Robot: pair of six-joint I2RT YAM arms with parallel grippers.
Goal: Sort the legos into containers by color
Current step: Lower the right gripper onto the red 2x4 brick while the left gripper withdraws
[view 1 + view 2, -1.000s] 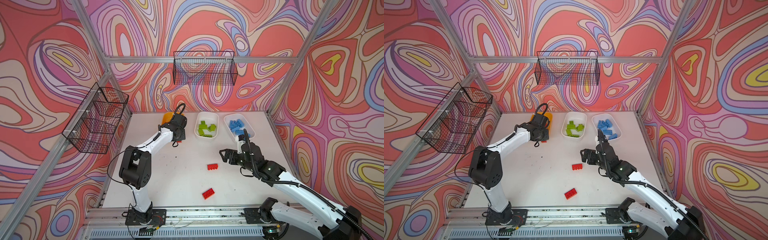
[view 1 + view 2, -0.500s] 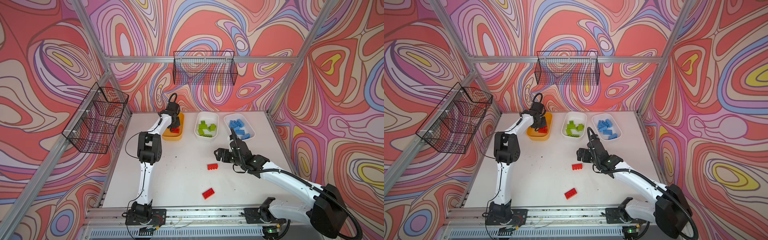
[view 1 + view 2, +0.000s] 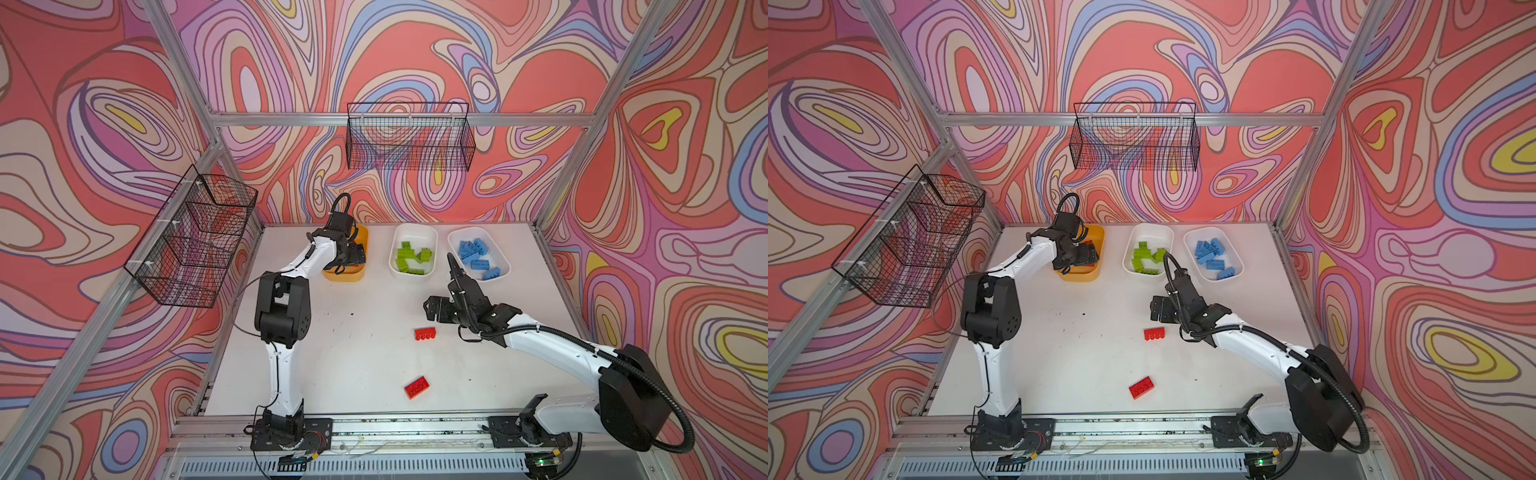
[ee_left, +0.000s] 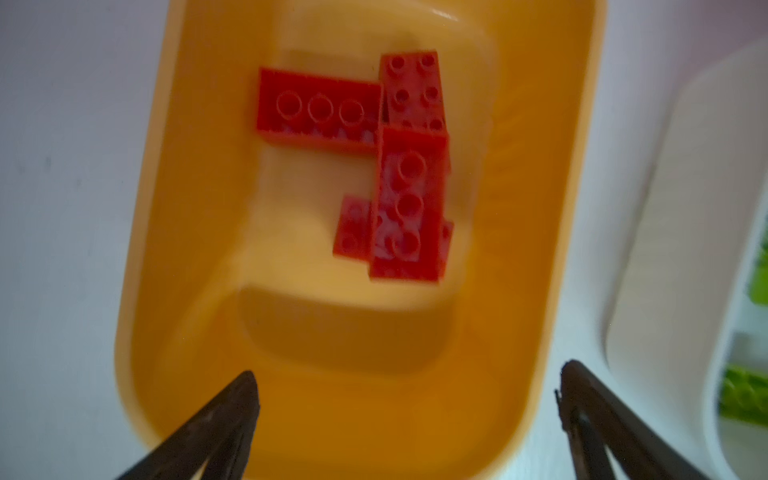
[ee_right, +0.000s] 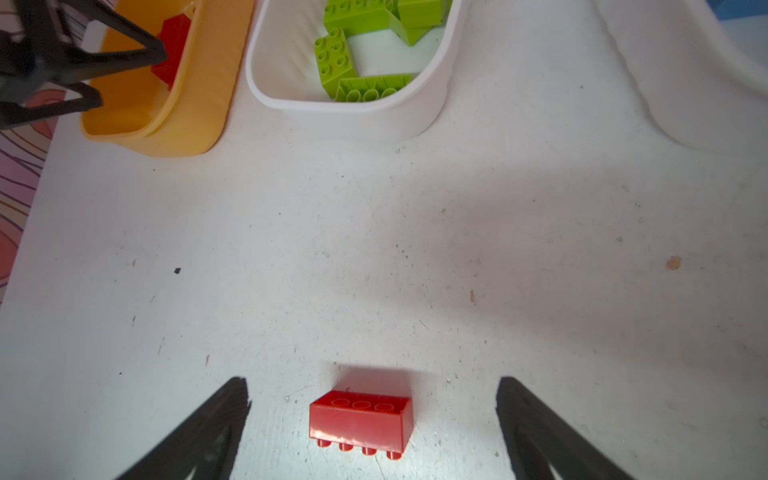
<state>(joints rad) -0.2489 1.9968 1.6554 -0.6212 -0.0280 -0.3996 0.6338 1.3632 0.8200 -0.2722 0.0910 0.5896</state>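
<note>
While right end effector (image 5: 372, 388) gapes wide, red lego (image 5: 360, 419) lies just beneath it.

White table (image 3: 353, 357), kinda scuffed. Along the back sit a yellow-orange tub (image 3: 345, 276), a middle white tub (image 3: 411, 275) and a right white tub (image 3: 497, 249). Out front, well apart: a red brick on its side (image 3: 424, 333) and a flat red brick (image 3: 416, 387).

Red bricks (image 4: 411, 199) of glossy plastic lie in a smooth, shiny yellow-orange tub (image 4: 532, 249). The matt white tabletop (image 5: 374, 249) is scuffed and speckled. On the far wall, a black wire basket (image 3: 409, 141) and a bare aluminium rail (image 3: 519, 119).
</note>
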